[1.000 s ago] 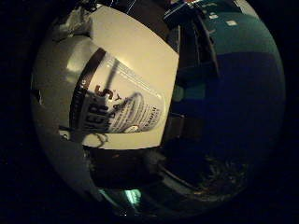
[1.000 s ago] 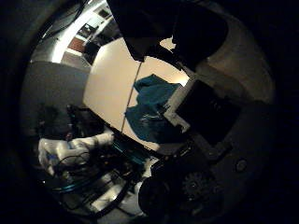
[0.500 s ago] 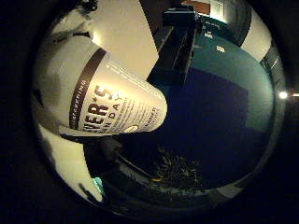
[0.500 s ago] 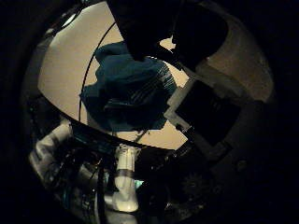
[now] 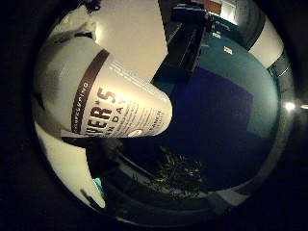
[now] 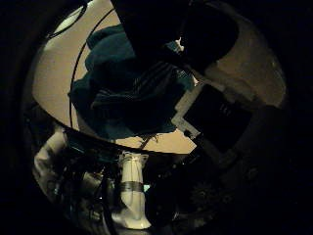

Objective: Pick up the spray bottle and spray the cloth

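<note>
Since a second earlier both palm views had swung: the cloth, then small at the table's far part, now filled the middle of the thumb-side view, and the bottle had stayed about the same size in the little-finger-side view. That shift was the camera's, carried with the hand; the cloth itself did not seem to have moved on the table.

The white and black robot hand (image 6: 215,112) showed dark finger parts (image 6: 161,34) reaching across the thumb-side view and a pale body at its edge. The one white plastic spray bottle with a brown-banded printed label (image 5: 103,103) lay hard against the palm and filled much of the little-finger-side view, so it was close in the hand. Whether the fingers were curled round it could not be made out, since no finger was seen meeting the bottle. The bottle's nozzle and trigger were cut off from sight.

Beyond the fingers lay one crumpled dark teal cloth with pale stripes (image 6: 127,98), partly hidden behind the dark finger parts, resting on the light beige table (image 6: 54,83) just inside its edge. Past the table edge stood one white pipe-like post (image 6: 131,188) among dim clutter too dark to tell apart.
</note>
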Motion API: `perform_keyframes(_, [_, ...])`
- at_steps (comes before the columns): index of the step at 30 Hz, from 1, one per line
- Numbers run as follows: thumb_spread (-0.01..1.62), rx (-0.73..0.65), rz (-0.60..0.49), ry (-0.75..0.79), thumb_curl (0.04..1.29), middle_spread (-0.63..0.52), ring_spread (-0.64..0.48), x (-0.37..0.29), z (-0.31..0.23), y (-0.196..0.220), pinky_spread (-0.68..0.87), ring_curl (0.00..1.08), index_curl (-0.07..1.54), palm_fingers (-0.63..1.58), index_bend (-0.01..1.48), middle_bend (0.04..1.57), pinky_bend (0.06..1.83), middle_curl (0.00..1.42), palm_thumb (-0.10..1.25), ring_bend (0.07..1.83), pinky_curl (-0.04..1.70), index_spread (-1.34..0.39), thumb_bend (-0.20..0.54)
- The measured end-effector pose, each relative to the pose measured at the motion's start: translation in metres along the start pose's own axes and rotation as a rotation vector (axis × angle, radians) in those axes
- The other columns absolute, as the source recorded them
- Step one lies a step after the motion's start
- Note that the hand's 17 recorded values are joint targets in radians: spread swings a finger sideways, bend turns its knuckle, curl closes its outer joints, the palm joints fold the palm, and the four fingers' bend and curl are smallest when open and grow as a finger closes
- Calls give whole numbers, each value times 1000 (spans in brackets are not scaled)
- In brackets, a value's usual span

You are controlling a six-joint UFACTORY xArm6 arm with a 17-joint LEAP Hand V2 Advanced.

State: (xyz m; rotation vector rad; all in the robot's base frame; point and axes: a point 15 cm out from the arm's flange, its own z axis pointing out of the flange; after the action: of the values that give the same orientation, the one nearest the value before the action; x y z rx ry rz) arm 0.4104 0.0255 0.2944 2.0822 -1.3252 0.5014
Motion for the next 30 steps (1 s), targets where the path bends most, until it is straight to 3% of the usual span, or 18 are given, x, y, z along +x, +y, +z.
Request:
perform_keyframes(9, [926,89,53,-100,727,-87,-167,7,-45,4,-202,570,657,1231,1140,1330,1332,588,1029,1437,749,-199,-16])
perform_keyframes(22, [918,390,123,-598,730,-86,-167,-37,-212,-23,-203,569,656,1232,1139,1331,1327,586,1055,1437,755,-200,-14])
perform_keyframes(30, [894,694,203,-883,742,-87,-167,-50,-304,-73,-204,569,657,1228,1138,1329,1329,587,1059,1440,757,-202,-15])
